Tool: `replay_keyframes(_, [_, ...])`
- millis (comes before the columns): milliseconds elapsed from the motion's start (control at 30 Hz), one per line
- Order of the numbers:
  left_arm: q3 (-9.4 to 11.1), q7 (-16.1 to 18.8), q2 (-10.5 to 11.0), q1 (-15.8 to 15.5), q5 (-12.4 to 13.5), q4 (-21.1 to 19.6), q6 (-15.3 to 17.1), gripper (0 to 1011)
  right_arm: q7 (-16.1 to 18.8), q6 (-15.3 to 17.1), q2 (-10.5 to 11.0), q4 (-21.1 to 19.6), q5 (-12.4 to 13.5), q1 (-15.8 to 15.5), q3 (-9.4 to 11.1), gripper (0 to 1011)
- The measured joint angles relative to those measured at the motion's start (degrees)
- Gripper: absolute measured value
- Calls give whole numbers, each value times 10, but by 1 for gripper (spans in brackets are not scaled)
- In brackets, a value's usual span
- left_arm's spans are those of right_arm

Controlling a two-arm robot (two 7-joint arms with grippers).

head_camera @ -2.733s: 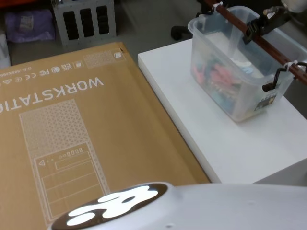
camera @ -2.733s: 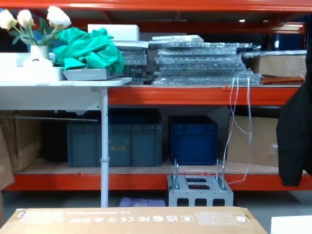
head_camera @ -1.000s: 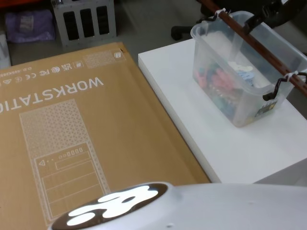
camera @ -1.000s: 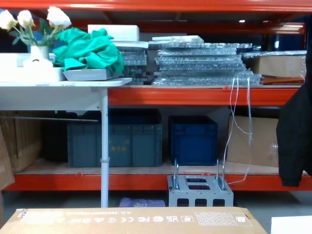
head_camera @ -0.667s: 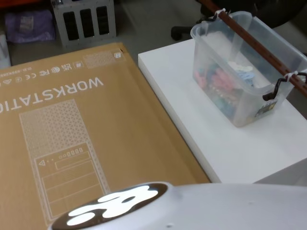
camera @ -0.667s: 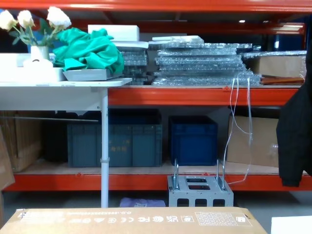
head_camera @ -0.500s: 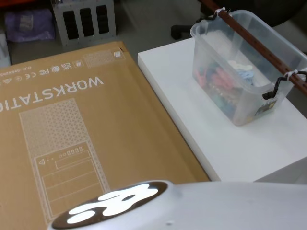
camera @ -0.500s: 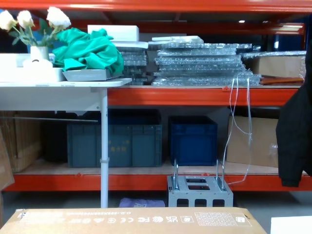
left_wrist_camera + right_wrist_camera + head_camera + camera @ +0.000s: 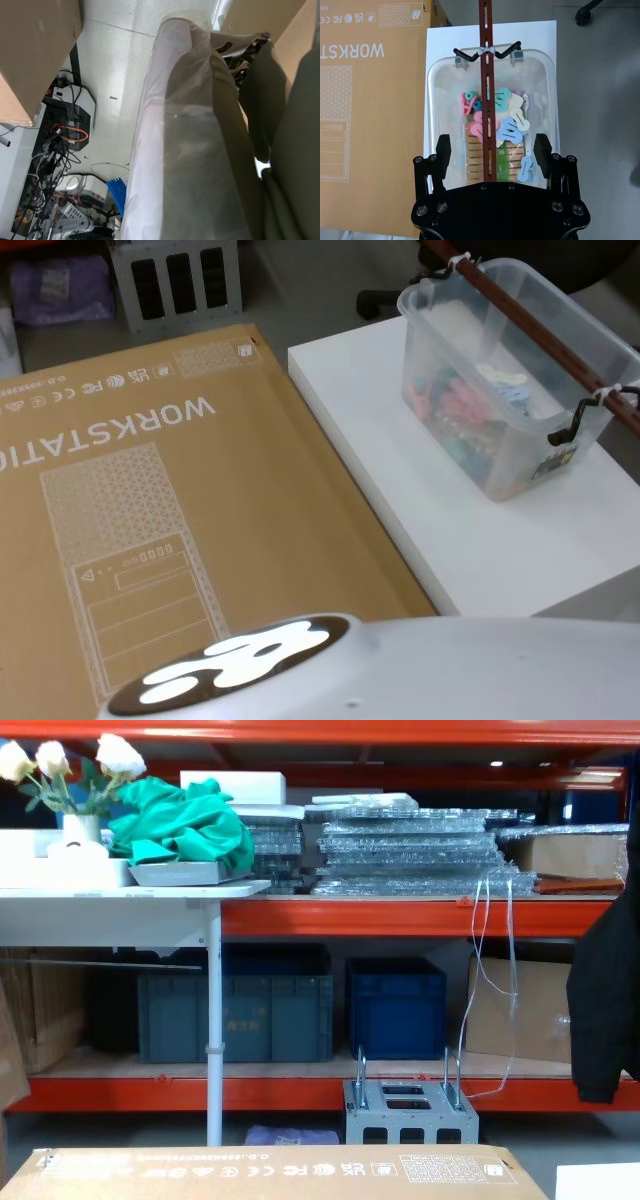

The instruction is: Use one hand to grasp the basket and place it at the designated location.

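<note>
The basket (image 9: 500, 410), a translucent plastic tub with colourful clips inside, stands on the white table (image 9: 400, 470) at the right. Its reddish-brown bar handle (image 9: 540, 335) runs lengthwise over the top. In the right wrist view my right gripper (image 9: 492, 150) hovers open above the basket (image 9: 445, 115), one finger (image 9: 443, 150) on each side of the handle (image 9: 487, 75), clear of it and holding nothing. My left arm is parked low at the robot's side.
A large cardboard box (image 9: 150, 520) printed WORKSTATION lies against the white table's left edge. A grey metal crate (image 9: 410, 1115) stands on the floor behind it. Shelving with dark blue crates (image 9: 395, 1005) fills the background.
The right gripper, at the handle earlier, has lifted up and out of the head view. The basket now rests on the white table and has barely shifted.
</note>
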Motion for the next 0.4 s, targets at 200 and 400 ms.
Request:
replay_keyframes(200, [0, 0, 0, 0, 0, 0, 0, 0, 0, 0, 0, 0, 0, 0, 0, 1000])
replay_keyframes(400, [0, 0, 0, 0, 0, 0, 0, 0, 0, 0, 0, 0, 0, 0, -1, 1000])
